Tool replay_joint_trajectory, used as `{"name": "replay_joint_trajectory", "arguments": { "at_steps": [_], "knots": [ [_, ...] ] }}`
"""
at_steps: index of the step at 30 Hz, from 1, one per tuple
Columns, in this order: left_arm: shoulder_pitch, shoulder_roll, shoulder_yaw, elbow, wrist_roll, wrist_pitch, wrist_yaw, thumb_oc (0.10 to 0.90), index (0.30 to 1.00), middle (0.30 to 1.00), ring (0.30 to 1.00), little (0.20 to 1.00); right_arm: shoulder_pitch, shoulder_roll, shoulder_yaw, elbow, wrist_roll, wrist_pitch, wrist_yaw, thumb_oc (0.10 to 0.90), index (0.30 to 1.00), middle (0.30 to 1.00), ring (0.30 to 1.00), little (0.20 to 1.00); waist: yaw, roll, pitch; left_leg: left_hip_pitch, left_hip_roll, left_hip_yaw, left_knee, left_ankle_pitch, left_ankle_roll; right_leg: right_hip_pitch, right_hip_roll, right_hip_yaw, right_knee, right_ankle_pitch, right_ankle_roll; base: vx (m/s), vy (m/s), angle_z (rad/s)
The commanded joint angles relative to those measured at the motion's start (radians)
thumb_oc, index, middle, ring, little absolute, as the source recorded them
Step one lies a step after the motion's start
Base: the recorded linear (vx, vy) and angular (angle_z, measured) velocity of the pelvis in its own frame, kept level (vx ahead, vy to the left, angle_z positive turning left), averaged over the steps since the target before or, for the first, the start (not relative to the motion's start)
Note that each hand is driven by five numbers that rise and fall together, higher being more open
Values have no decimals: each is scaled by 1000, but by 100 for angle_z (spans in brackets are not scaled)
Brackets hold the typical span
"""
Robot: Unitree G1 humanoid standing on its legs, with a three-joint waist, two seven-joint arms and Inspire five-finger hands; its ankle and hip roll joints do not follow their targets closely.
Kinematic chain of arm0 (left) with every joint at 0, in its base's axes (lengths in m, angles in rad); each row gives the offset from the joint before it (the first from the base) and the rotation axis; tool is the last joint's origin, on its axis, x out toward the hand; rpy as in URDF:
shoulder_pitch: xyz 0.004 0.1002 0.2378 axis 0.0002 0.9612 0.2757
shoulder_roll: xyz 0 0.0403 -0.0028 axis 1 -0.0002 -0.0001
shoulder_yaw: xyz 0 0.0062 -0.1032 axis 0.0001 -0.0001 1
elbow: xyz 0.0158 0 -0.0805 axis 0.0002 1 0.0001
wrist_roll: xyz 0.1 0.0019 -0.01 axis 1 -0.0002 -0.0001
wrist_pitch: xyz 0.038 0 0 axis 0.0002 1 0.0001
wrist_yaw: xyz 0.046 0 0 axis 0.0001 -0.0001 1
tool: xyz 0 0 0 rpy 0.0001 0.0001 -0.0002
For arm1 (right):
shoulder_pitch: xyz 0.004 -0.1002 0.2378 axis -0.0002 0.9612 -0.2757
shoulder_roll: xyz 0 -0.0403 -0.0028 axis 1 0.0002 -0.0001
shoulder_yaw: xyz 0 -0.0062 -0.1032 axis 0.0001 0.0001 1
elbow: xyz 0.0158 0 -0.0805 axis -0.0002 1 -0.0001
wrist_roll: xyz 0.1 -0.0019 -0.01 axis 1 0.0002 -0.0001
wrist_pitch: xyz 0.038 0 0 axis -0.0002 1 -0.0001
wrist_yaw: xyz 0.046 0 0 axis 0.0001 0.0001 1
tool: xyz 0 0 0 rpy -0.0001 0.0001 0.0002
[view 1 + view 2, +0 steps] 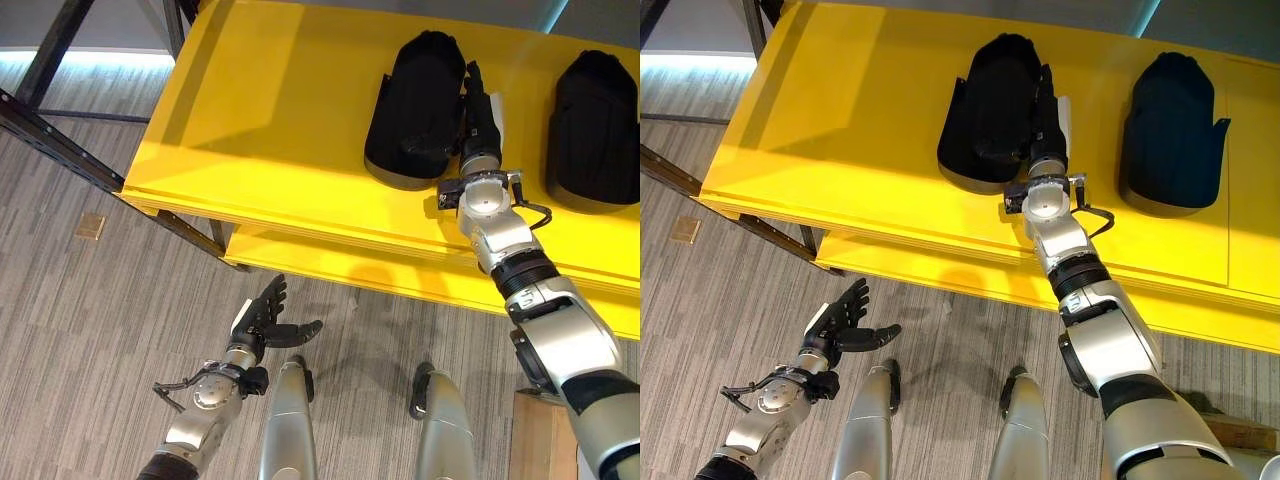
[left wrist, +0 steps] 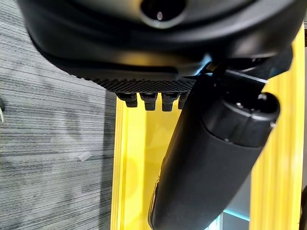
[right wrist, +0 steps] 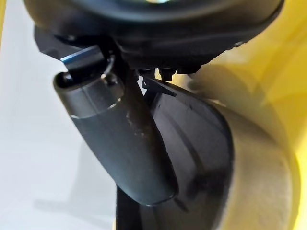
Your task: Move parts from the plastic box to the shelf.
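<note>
Parts, 2 big black rounded plastic shells (image 1: 418, 95) (image 1: 596, 120), lie on the wide yellow shelf (image 1: 270, 120). My right hand (image 1: 478, 118) lies straight beside 1. It looks stiff and smooth; I'd hold its edge. My left hand (image 1: 268, 318) hangs spread.

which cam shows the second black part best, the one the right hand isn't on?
The right eye view: the second black part lies whole on the yellow shelf, apart from the right hand. The left eye view cuts it at the frame edge. I can't make it out in either wrist view.
</note>
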Motion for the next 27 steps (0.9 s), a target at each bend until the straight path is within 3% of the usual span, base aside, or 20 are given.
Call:
{"name": "replay_joint_trajectory", "arguments": {
  "at_steps": [1, 12, 13, 15, 16, 17, 18, 19, 20, 21, 23, 24, 25, 27],
  "knots": [
    [-29, 81, -11, -120, -42, -111, 2, 900, 1000, 1000, 1000, 1000, -164, -35, 23, 31, -53, -47, -11, 900, 1000, 1000, 1000, 1000, 26, -12, -51, -16, -3, -51, -51, 61, 54, 41, 1, 18, -64, 67, -11, 0, 0, 0],
    [-19, 92, -7, -124, -46, -116, -4, 900, 1000, 1000, 1000, 1000, -176, -67, 49, 37, -87, -42, -6, 900, 1000, 1000, 1000, 1000, 26, -10, -46, -27, 0, -57, -54, 74, 49, 27, 4, 15, -54, 66, -13, 6, -2, 0],
    [-17, 93, -8, -124, -48, -117, -5, 900, 1000, 1000, 1000, 1000, -177, -67, 52, 39, -89, -40, -5, 900, 1000, 1000, 1000, 1000, 27, -10, -47, -14, 2, -59, -48, 45, 43, 38, 6, 19, -44, 39, -6, 61, -26, 0],
    [-17, 97, -6, -126, -48, -118, -4, 900, 1000, 1000, 1000, 1000, -181, -75, 58, 42, -95, -39, -4, 900, 1000, 1000, 1000, 1000, 28, -10, -44, -28, 1, -58, -57, 77, 48, 27, 6, 15, -54, 66, -14, 0, 0, 0],
    [-16, 97, -7, -126, -49, -118, -5, 900, 1000, 1000, 1000, 1000, -181, -76, 61, 42, -99, -38, -4, 900, 1000, 1000, 1000, 1000, 28, -11, -46, -17, 4, -61, -49, 49, 42, 36, 7, 18, -45, 40, -7, -94, -3, 0],
    [-17, 97, -8, -127, -48, -118, -5, 900, 1000, 1000, 1000, 1000, -184, -78, 60, 42, -100, -40, -6, 900, 1000, 1000, 1000, 1000, 27, -10, -43, -31, 1, -61, -55, 78, 48, 24, 6, 15, -52, 66, -14, 71, -18, 0],
    [-16, 97, -8, -126, -48, -118, -5, 900, 1000, 1000, 1000, 1000, -182, -77, 60, 42, -100, -40, -5, 900, 1000, 1000, 1000, 1000, 28, -10, -45, -20, 3, -63, -47, 50, 42, 34, 7, 18, -43, 40, -7, -95, -3, 0],
    [-18, 97, -7, -124, -48, -119, -3, 900, 1000, 1000, 1000, 1000, -185, -80, 62, 43, -105, -39, -8, 900, 1000, 1000, 1000, 1000, 27, -11, -42, -32, 2, -61, -52, 77, 47, 20, 6, 16, -47, 64, -16, 70, -18, 2],
    [-17, 97, -8, -124, -48, -119, -3, 900, 1000, 1000, 1000, 1000, -184, -80, 62, 44, -104, -39, -8, 900, 1000, 1000, 1000, 1000, 27, -11, -45, -21, 3, -63, -44, 49, 41, 29, 7, 19, -38, 38, -8, -97, -4, 1],
    [-14, 100, -4, -126, -49, -120, -3, 900, 1000, 1000, 1000, 1000, -185, -85, 65, 46, -108, -39, -8, 900, 1000, 1000, 1000, 1000, 27, -11, -44, -36, 3, -61, -50, 78, 46, 16, 6, 15, -46, 64, -15, 0, 0, 0],
    [-11, 99, -2, -124, -49, -120, -4, 900, 1000, 1000, 1000, 1000, -187, -87, 67, 43, -114, -38, -6, 900, 1000, 1000, 1000, 1000, 26, -11, -45, -38, 4, -62, -49, 78, 47, 12, 6, 15, -44, 64, -15, -5, -3, 1],
    [-10, 98, -2, -123, -49, -120, -4, 900, 1000, 1000, 1000, 1000, -186, -87, 67, 43, -114, -38, -6, 900, 1000, 1000, 1000, 1000, 27, -11, -48, -27, 6, -65, -42, 49, 41, 22, 7, 18, -34, 39, -8, 0, 0, 0],
    [-8, 99, 0, -124, -48, -121, -6, 900, 1000, 1000, 1000, 1000, -189, -93, 69, 44, -120, -39, -8, 900, 1000, 1000, 1000, 1000, 26, -13, -46, -39, 5, -63, -51, 80, 46, 12, 6, 14, -47, 66, -15, 77, -17, 0],
    [-7, 101, 1, -126, -49, -122, -6, 900, 1000, 1000, 1000, 1000, -190, -95, 70, 44, -122, -39, -9, 900, 1000, 1000, 1000, 1000, 26, -14, -50, -29, 6, -65, -45, 52, 40, 18, 8, 17, -36, 41, -7, 39, -7, 0]
  ]
}}
